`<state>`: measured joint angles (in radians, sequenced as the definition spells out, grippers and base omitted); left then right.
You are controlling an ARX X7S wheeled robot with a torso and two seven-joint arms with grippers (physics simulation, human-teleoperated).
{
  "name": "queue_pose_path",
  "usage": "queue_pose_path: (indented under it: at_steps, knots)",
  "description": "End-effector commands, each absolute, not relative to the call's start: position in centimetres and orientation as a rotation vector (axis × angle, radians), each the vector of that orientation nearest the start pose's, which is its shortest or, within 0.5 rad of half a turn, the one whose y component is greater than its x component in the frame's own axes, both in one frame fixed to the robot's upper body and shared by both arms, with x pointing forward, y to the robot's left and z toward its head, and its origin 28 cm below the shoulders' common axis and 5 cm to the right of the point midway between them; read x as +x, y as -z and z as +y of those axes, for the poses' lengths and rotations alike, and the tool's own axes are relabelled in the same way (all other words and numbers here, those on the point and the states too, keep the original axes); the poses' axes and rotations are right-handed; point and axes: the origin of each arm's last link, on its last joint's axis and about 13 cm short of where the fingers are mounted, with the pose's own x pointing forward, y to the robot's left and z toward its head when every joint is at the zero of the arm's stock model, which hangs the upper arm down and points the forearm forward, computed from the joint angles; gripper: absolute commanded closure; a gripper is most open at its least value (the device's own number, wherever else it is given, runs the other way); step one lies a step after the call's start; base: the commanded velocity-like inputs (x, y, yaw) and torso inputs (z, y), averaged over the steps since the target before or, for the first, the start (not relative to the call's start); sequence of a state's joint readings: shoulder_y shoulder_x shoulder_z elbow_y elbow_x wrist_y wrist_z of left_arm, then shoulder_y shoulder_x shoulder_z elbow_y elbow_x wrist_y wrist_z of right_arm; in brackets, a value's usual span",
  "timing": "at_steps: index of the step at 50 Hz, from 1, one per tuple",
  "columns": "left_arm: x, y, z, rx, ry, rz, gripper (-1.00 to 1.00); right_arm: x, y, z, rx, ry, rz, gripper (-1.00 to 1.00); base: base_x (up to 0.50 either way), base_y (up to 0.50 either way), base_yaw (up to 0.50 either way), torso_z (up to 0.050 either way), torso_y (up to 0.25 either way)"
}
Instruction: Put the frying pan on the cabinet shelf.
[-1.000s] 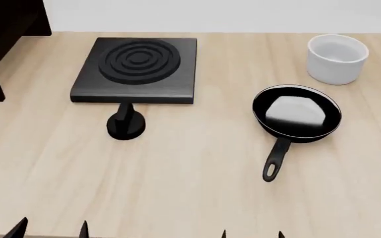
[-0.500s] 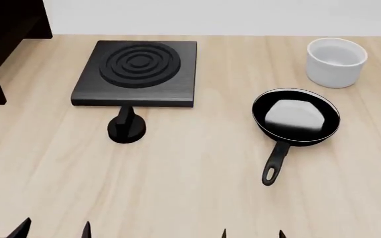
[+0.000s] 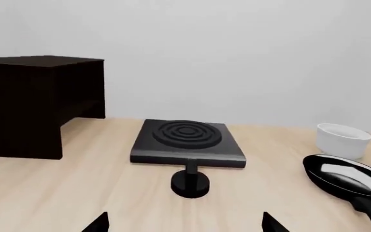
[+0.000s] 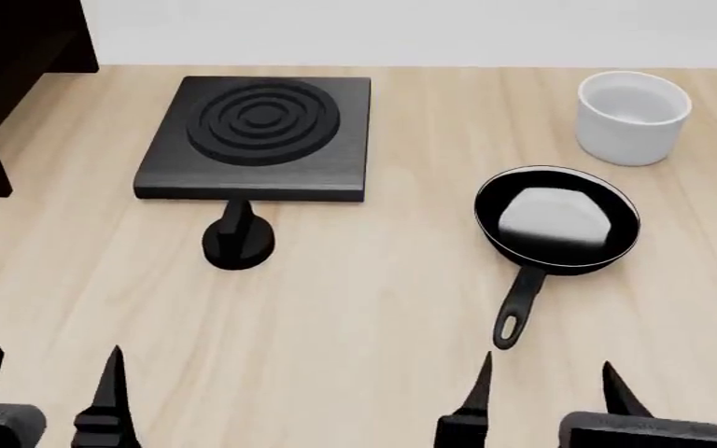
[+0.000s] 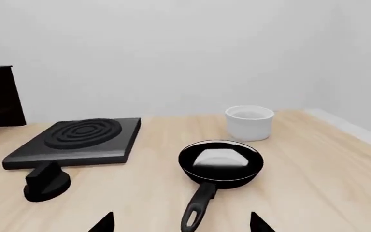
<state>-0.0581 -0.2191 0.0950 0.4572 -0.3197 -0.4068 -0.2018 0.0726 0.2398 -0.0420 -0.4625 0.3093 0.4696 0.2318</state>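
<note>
The frying pan (image 4: 558, 222) lies flat on the wooden surface (image 4: 358, 308) toward its right edge, handle pointing at the near edge. The white cup (image 4: 634, 114) stands beyond it (near the far right corner). The left hand (image 4: 48, 383) and right hand (image 4: 543, 387) sit at the near edge, fingers spread apart, each holding nothing.
</note>
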Motion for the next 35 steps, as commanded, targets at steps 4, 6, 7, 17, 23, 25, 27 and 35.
queue_pose_path:
  at_steps: [4,6,7,17,23,25,27,35]
  knots:
    - [19.6,-15.8,21.9,-0.02,0.082,-0.068,-1.0,20.1,-16.1,-13.8,-0.027,0.057,-0.056,-1.0,0.0,0.0,0.0,0.0,0.0]
    - [19.4,-16.3,22.2,-0.006,0.085,-0.062,-1.0,20.0,-16.3,-14.3,-0.047,0.056,-0.043,-1.0,0.0,0.0,0.0,0.0,0.0]
    - [19.3,-16.5,22.3,-0.005,0.082,-0.061,-1.0,19.9,-16.4,-14.5,-0.054,0.058,-0.036,-1.0,0.0,0.0,0.0,0.0,0.0]
    - [18.6,-16.5,22.9,0.016,0.071,-0.035,-1.0,19.7,-17.0,-16.0,-0.077,0.065,-0.042,-1.0,0.03,-0.02,0.0,0.0,0.0]
    - [18.9,-16.4,22.7,0.001,0.081,-0.035,-1.0,20.0,-16.3,-16.3,-0.057,0.092,-0.033,-1.0,0.4,-0.31,0.0,0.0,0.0]
    - [19.1,-16.2,22.8,-0.008,0.073,-0.031,-1.0,20.0,-16.3,-16.2,-0.056,0.093,-0.035,-1.0,0.41,-0.32,0.0,0.0,0.0]
    - [19.2,-16.1,22.7,-0.011,0.077,-0.028,-1.0,20.1,-16.2,-16.1,-0.057,0.089,-0.032,-1.0,0.42,-0.32,0.0,0.0,0.0]
    - [19.3,-16.0,22.3,-0.008,0.098,-0.008,-1.0,20.1,-16.4,-16.0,-0.06,0.09,-0.034,-1.0,0.41,-0.32,0.0,0.0,0.0]
